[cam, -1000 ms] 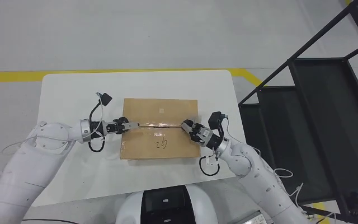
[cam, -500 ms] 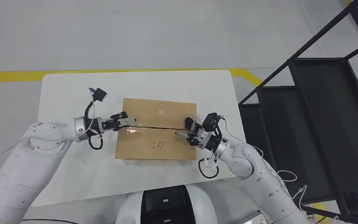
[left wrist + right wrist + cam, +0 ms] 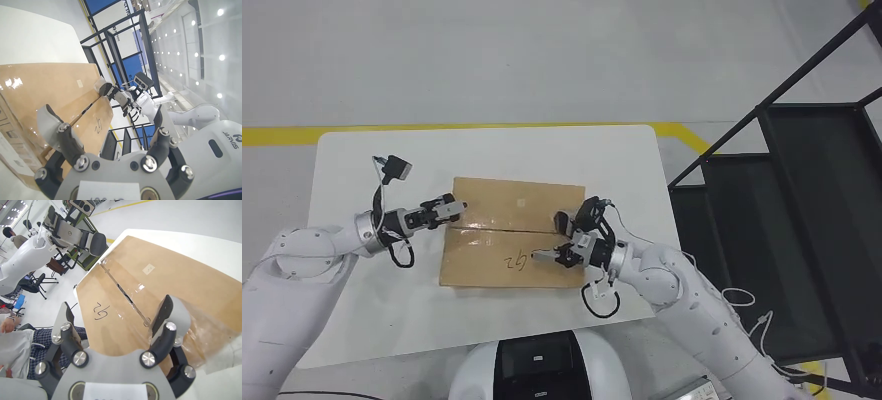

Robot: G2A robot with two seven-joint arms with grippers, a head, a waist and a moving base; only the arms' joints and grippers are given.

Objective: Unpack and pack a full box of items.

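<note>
- I'm working at a white table (image 3: pixel 362 160) on a pale floor. A yellow line (image 3: pixel 442 130) runs behind it and dark steps (image 3: pixel 802 200) fill the right of the top view.
- Closest to me in the top view, just right of centre, the right gripper (image 3: pixel 554 238) hangs over the right end of the box (image 3: pixel 502 195). Its fingers are spread wide and hold nothing.
- In its own wrist view the right gripper (image 3: pixel 117 308) straddles the near flap (image 3: pixel 105 321). One finger (image 3: pixel 166 313) sits right at the end of the seam (image 3: pixel 122 292); I can't tell whether it touches.
- The box lies closed mid-table, and its seam (image 3: pixel 502 231) runs left to right across the frame. That is the line I judge the next move depends on. Clear tape (image 3: pixel 140 287) covers it, and it gapes slightly at the middle.
- A little farther up, left of centre, the left gripper (image 3: pixel 450 208) is at the seam's other end, also spread wide and empty.
- Its wrist view shows the left gripper (image 3: pixel 101 111) with one finger (image 3: pixel 47 115) over the box (image 3: pixel 47 81) beside the seam (image 3: pixel 88 108), the other out past the box edge.
- So each arm has one end of the seam, and I'd say neither is clearly nearer.
</note>
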